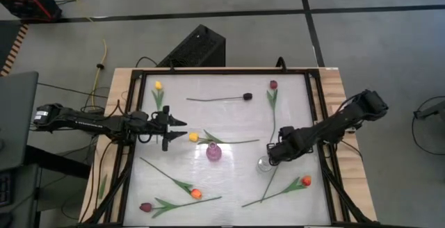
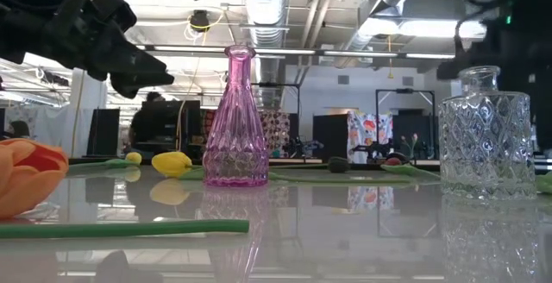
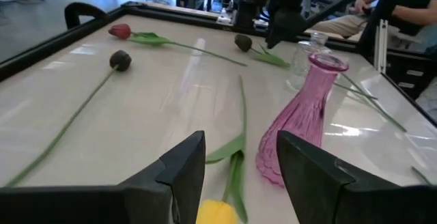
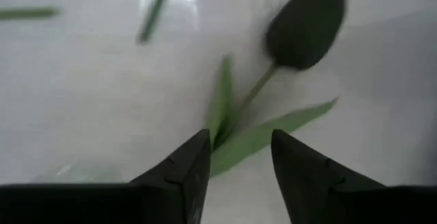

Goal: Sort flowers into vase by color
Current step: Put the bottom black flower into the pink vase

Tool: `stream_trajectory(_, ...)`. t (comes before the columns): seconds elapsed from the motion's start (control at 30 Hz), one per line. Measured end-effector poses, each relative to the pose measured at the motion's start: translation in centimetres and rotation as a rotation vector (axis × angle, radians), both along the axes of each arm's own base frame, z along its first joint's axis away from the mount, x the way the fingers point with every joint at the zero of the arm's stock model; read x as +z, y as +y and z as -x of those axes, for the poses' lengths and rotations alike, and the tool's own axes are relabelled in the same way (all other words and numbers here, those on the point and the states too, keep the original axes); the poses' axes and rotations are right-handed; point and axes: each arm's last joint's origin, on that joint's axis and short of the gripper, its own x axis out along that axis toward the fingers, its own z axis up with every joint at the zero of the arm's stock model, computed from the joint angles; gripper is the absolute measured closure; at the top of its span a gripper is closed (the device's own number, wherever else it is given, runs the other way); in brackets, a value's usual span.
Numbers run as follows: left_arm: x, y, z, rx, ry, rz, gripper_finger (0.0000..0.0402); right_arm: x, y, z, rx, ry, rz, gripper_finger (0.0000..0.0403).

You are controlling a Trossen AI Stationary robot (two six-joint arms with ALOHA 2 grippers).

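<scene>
Artificial tulips lie scattered flat on the white table. My left gripper (image 1: 179, 127) (image 3: 235, 149) is open and hovers above the table (image 2: 155, 76), just left of a yellow tulip head (image 1: 193, 137) (image 3: 218, 214) that shows between its fingers. That tulip's stem runs right, behind the upright pink vase (image 1: 213, 151) (image 2: 235, 119). My right gripper (image 1: 271, 151) (image 4: 239, 142) is open above a dark tulip (image 4: 306, 22) (image 3: 242, 42), its fingers standing on either side of the stem near the leaves. The arm hides this flower from above. The clear glass vase (image 1: 264, 164) (image 2: 481, 136) stands beside it.
More tulips lie around: yellow (image 1: 158, 85), black (image 1: 247, 96) and maroon (image 1: 273, 85) toward the far edge, orange (image 1: 195, 194), maroon (image 1: 145, 206) and orange (image 1: 306, 181) toward the near edge. A dark frame rail (image 1: 208, 70) borders the table.
</scene>
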Motion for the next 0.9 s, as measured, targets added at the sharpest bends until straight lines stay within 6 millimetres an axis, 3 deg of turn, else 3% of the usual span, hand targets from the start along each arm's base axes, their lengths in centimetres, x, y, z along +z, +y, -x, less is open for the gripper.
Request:
stream_trajectory(0.3,-0.1,0.0,0.0,0.004,0.007,0.014,0.0232,-2.5,-1.0,1.1,-0.042,-0.070,0.015,0.0209)
stream_trajectory(0.57,0.0,0.0,0.0,0.013,0.005,0.011,0.0233,-4.1,-1.6,1.9,-0.064,-0.066,0.023,0.0262)
stream_trajectory(0.8,0.0,0.1,0.0,0.021,0.003,0.009,0.0233,-2.4,-2.6,2.4,-0.002,-0.091,0.105,0.0372)
stream_trajectory(0.9,0.0,0.1,0.0,0.045,0.002,0.005,0.0233,-0.5,-3.5,2.8,0.004,-0.111,0.191,0.0384)
